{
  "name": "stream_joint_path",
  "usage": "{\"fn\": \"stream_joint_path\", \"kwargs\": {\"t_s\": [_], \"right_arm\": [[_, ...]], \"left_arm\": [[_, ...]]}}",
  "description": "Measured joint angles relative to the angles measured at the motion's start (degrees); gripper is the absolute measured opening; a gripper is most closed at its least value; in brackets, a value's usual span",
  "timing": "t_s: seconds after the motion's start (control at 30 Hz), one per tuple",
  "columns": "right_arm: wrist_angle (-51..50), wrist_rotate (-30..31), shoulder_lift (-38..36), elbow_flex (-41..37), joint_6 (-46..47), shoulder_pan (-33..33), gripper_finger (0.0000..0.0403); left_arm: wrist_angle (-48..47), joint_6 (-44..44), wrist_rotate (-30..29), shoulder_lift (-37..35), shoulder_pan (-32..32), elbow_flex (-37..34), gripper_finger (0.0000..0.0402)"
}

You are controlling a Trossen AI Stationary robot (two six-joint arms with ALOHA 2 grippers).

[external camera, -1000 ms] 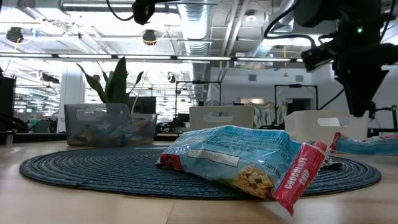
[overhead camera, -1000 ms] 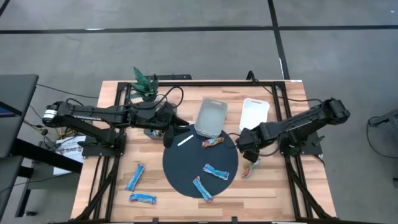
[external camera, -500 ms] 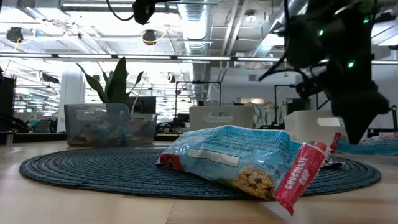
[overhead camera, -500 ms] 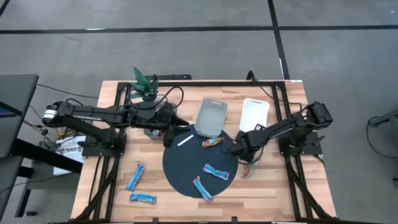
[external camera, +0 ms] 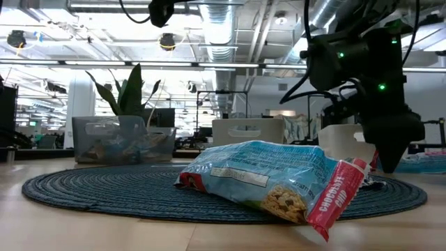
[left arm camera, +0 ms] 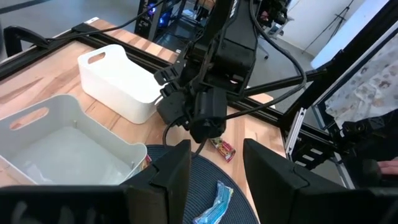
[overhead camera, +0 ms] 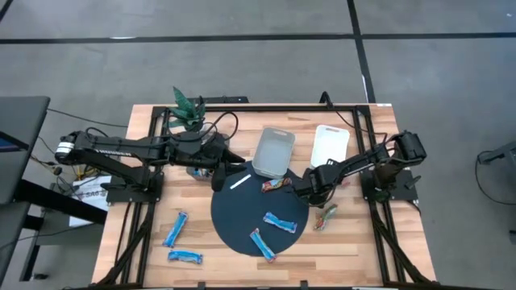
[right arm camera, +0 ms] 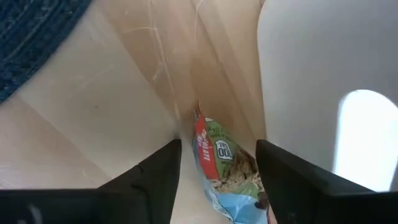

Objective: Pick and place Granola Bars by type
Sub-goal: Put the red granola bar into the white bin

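Note:
My right gripper (overhead camera: 305, 187) is open and low over the wood between the round dark mat (overhead camera: 242, 213) and the white bin (overhead camera: 329, 147). In the right wrist view its fingers stand on either side of a red-green-blue granola bar (right arm camera: 222, 163) lying on the wood; I cannot tell whether they touch it. A different multicoloured bar (left arm camera: 222, 148) shows beside that gripper in the left wrist view. Another multicoloured bar (overhead camera: 276, 185) and two blue bars (overhead camera: 280, 221) (overhead camera: 262, 244) lie on the mat. My left gripper (overhead camera: 218, 173) waits open by the mat's far-left edge.
A grey bin (overhead camera: 274, 151) stands left of the white one, and a clear bin (external camera: 122, 143) holding bars sits by the plant (overhead camera: 187, 105). A thin white stick (overhead camera: 240, 182) lies on the mat. Two blue bars (overhead camera: 176, 229) (overhead camera: 185, 257) and a multicoloured bar (overhead camera: 325, 217) lie on the wood.
My right arm has kept its gripper beside the mat's right edge. In the low view it has come down near the table. No bar has moved.

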Motion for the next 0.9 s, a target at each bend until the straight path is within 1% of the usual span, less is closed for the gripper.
{"fn": "stream_joint_path", "kwargs": {"t_s": [0.07, 0.13, 0.37, 0.43, 0.57, 0.7, 0.9], "right_arm": [[-0.04, -0.04, 0.02, -0.06, -0.27, 0.00, 0.0187], [0.29, -0.24, 0.04, -0.10, -0.39, 0.17, 0.0165], [1.27, -0.89, 0.17, -0.30, -0.59, 1.21, 0.0045], [1.13, -0.66, 0.20, -0.36, -0.70, 1.37, 0.0024], [-0.78, -0.65, 0.47, 0.76, -0.71, 1.76, 0.0018], [-1.94, -0.50, -1.06, 5.42, -0.70, 1.92, 0.0029], [-2.27, 3.22, -8.70, 13.02, -0.68, 1.20, 0.0015]], "left_arm": [[0.04, -0.13, 0.00, 0.00, 0.00, 0.00, 0.0139], [0.04, -0.13, 0.00, 0.00, 0.00, 0.00, 0.0139], [0.04, -0.15, 0.00, 0.00, 0.00, 0.00, 0.0139], [0.04, -0.15, -0.02, 0.00, 0.00, 0.00, 0.0139], [0.04, -0.15, -0.05, 0.00, 0.00, 0.00, 0.0139], [0.06, -0.15, -0.21, 0.00, 0.00, 0.00, 0.0139], [0.17, -0.15, -0.33, 0.00, 0.00, 0.00, 0.0139]]}}
